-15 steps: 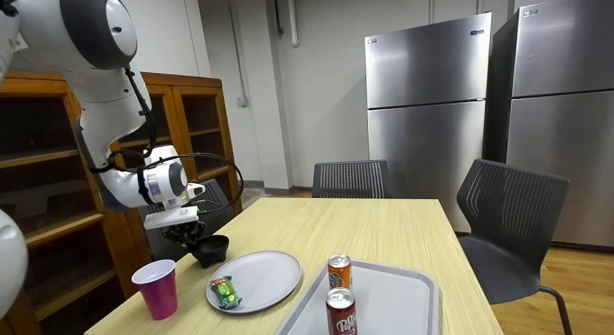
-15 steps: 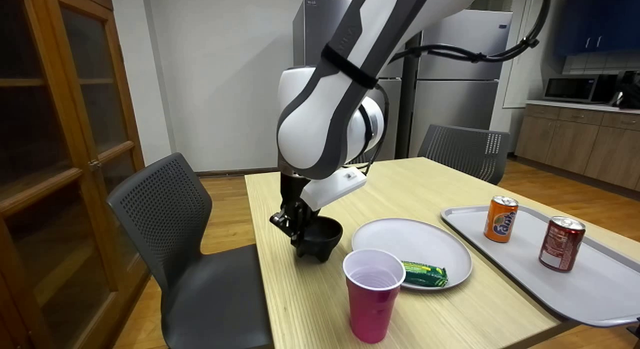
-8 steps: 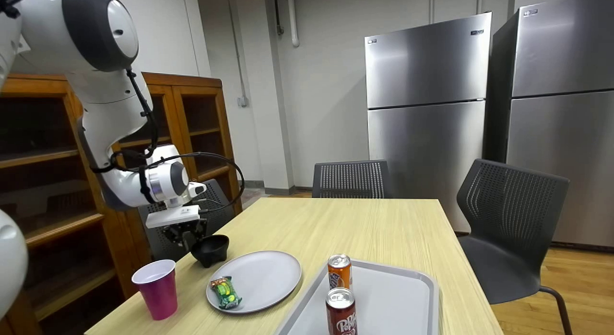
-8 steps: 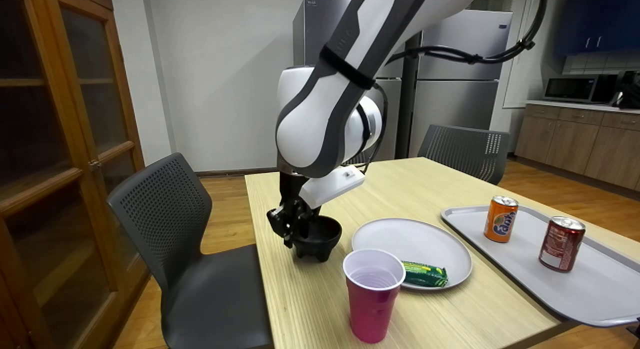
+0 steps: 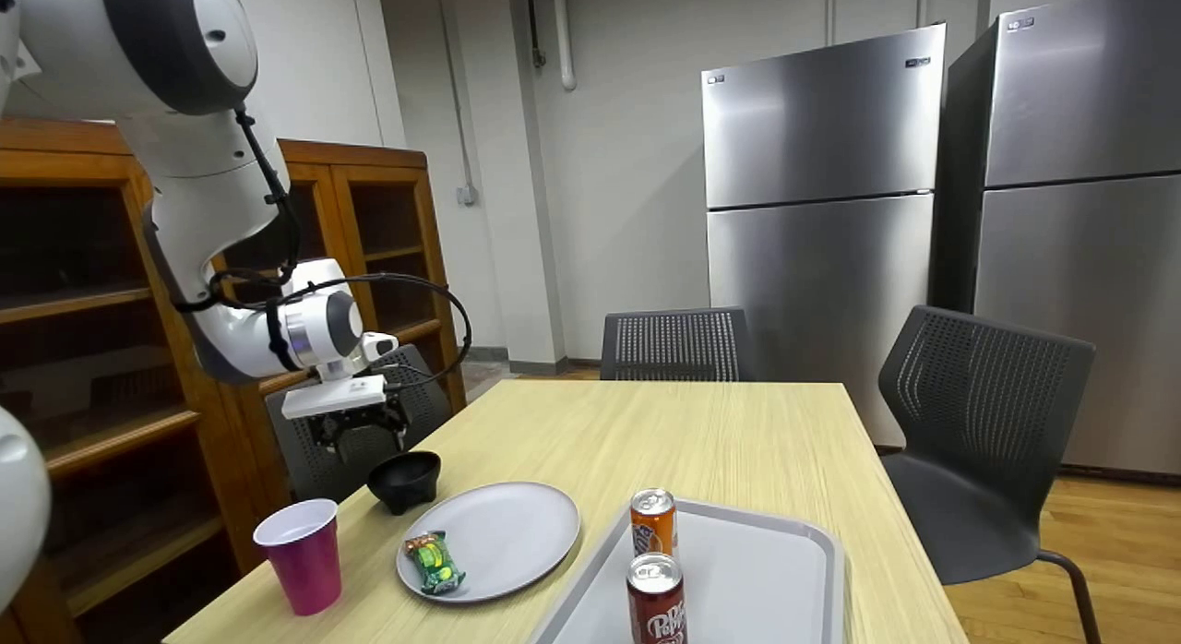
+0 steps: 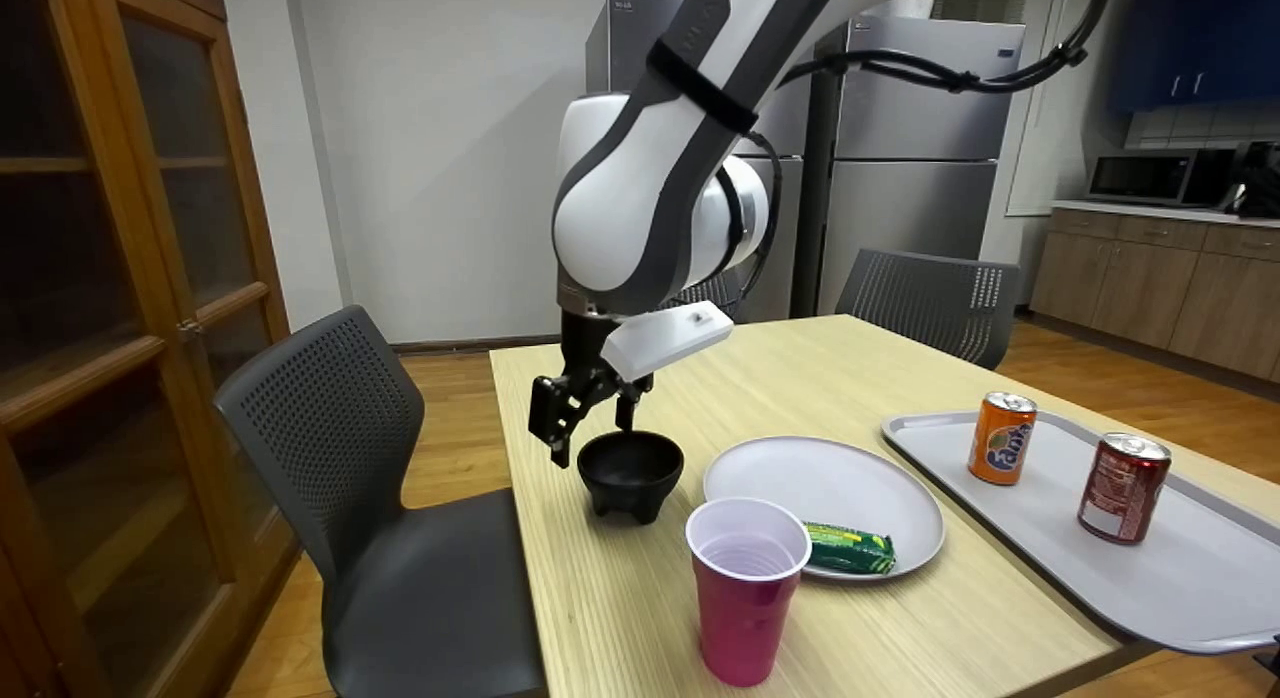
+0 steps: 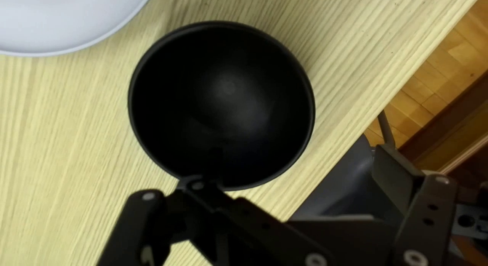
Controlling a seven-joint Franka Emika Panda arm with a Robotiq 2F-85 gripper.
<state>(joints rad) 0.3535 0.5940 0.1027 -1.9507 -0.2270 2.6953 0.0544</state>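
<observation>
Arm pose: arm (image 6: pixel 640 198) slopes down from high up, wrist bent; gripper (image 6: pixel 594 440) points downward over the table (image 6: pixel 620 608), close to one edge.
Wrist fitting: white box (image 6: pixel 668 340) juts out just above the gripper's fingers (image 7: pixel 394 178).
Gripper opening: fingers spread wide, broad gap between them, nothing pinched.
Contact: in the wrist view one finger overlaps the rim of the black bowl (image 6: pixel 630 473); cannot tell whether it touches. The other shows against the seat of a dark chair (image 6: pixel 330 438).
Bowl position: just below the gripper, upright on short feet, mouth up; inside dark with a dull sheen.
Plate: gray plate (image 6: pixel 830 478), past the bowl from the gripper, flat, apart from the bowl.
Packet: green packet (image 6: pixel 850 550) lies on the plate toward its rim, farther from the gripper than the bowl.
Cup: pink cup (image 6: pixel 745 598), upright, to one side of the gripper beyond the bowl; near the plate.
Tray: gray tray (image 6: pixel 1200 578), well apart from the gripper, beyond the plate.
Cans: orange can (image 6: pixel 1003 438) and dark red can (image 6: pixel 1124 488), both upright on the tray.
In the way: bowl directly underneath; chair close beside the gripper at the table edge.
Background: wooden cabinet (image 6: pixel 130 328) behind that chair; fridges (image 5: pixel 821 256) far off from the gripper.
</observation>
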